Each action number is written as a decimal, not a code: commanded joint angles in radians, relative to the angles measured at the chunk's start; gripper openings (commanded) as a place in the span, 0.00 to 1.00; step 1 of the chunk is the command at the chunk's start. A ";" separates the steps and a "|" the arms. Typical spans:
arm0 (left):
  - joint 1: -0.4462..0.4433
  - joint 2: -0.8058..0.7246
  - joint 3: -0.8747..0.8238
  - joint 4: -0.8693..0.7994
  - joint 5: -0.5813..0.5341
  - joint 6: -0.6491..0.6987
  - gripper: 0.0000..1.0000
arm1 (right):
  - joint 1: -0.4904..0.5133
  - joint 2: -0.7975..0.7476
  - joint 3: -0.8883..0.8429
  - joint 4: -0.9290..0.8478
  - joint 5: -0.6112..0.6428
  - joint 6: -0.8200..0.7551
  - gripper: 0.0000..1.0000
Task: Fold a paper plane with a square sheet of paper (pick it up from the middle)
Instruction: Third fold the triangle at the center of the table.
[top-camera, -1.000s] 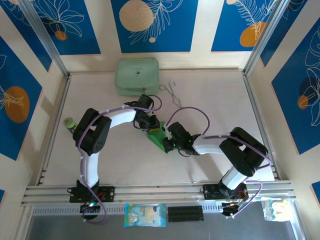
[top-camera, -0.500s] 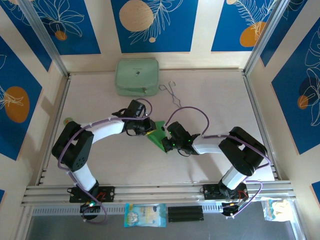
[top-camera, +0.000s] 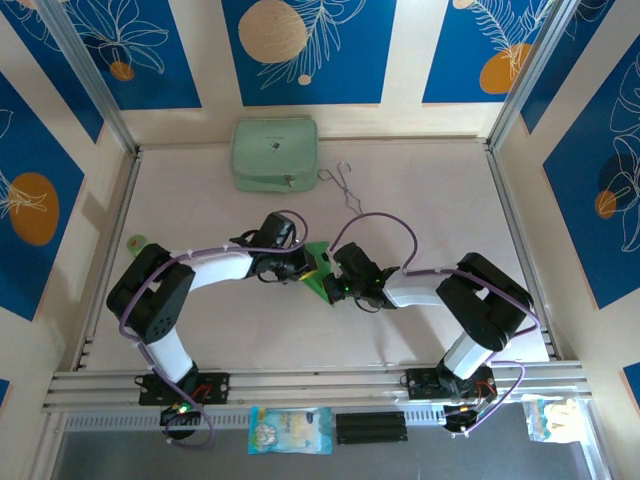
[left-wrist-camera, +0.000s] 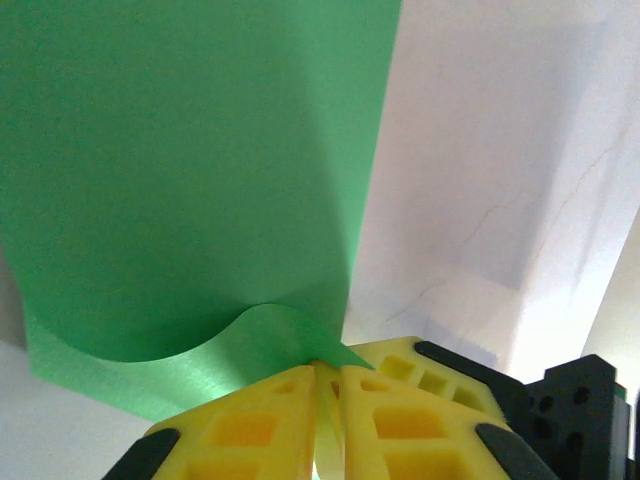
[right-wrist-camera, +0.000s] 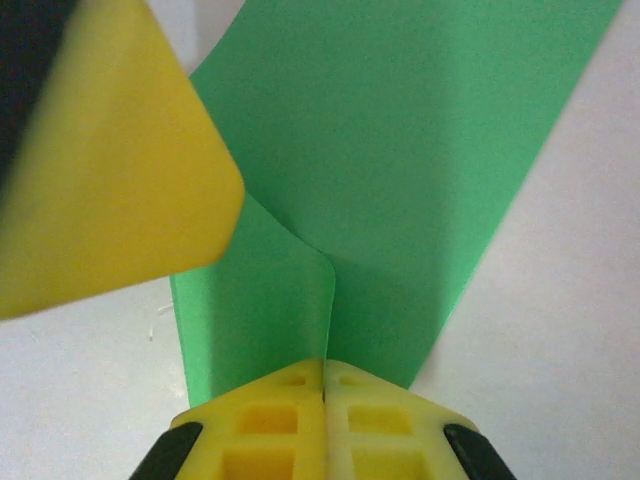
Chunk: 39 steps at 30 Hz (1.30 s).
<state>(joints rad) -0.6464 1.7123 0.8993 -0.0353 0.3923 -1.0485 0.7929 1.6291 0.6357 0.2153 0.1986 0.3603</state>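
The square sheet of paper (top-camera: 318, 258) spans the gap between both arms: left gripper (left-wrist-camera: 326, 368) part open at one edge, right gripper (right-wrist-camera: 323, 366) clamped on the opposite fold.

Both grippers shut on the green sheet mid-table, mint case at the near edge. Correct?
No: the top view shows the mint case at the far edge of the table. Also, only the right gripper is shut on the green sheet; the left gripper is part open.

Mint case (top-camera: 275, 153) lies flat; wire tongs (top-camera: 345, 186) lie just beside it.
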 joint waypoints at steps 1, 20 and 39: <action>-0.010 0.026 -0.032 0.034 0.020 -0.019 0.15 | 0.004 0.033 0.003 -0.076 0.016 0.006 0.00; -0.010 0.057 -0.068 0.049 0.005 -0.019 0.14 | 0.005 0.048 0.008 -0.084 0.018 0.009 0.00; -0.008 0.074 -0.083 0.000 -0.034 -0.030 0.13 | -0.036 -0.129 0.075 -0.189 -0.097 0.094 0.34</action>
<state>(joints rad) -0.6468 1.7630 0.8383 0.0154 0.3882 -1.0691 0.7837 1.5864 0.6781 0.0998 0.1741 0.4049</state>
